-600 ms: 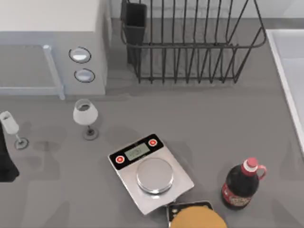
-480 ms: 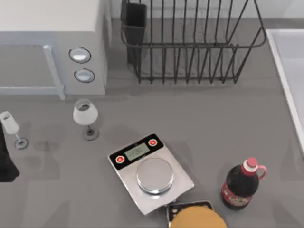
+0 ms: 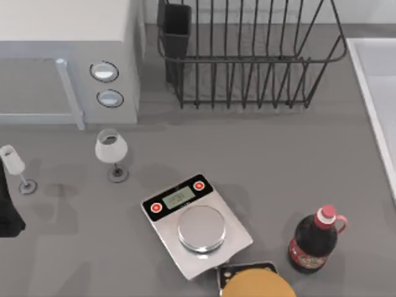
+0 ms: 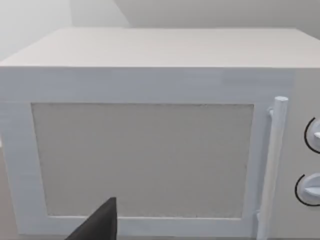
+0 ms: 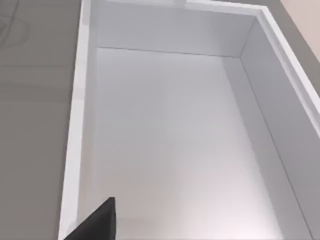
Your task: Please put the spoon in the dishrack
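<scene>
At the counter's near edge an orange-topped item on a dark base is sitting, cut off by the frame, touching the near corner of the kitchen scale. The scale is lying turned at an angle, its round steel pan facing up and its two red buttons pointing toward the far side. Right of it, near the front right, a dark bottle with a red cap is standing upright. Farther back on the left, a wine glass is standing upright, and a second, smaller glass is standing by the left edge. The left arm is showing as a dark shape at the left edge, just beside that small glass; whether its fingers are spread or closed cannot be told. Its wrist camera is facing the door of the white microwave, with a dark fingertip poking in. The microwave is occupying the far left corner. The dishrack is standing at the far edge, right of the microwave, its dark utensil cup at the corner nearest the microwave. The scale and glasses are lying well apart from it. A white sink is bordering the right edge; the right wrist camera is looking into its bare basin, a dark fingertip at the border, grip state unclear.
</scene>
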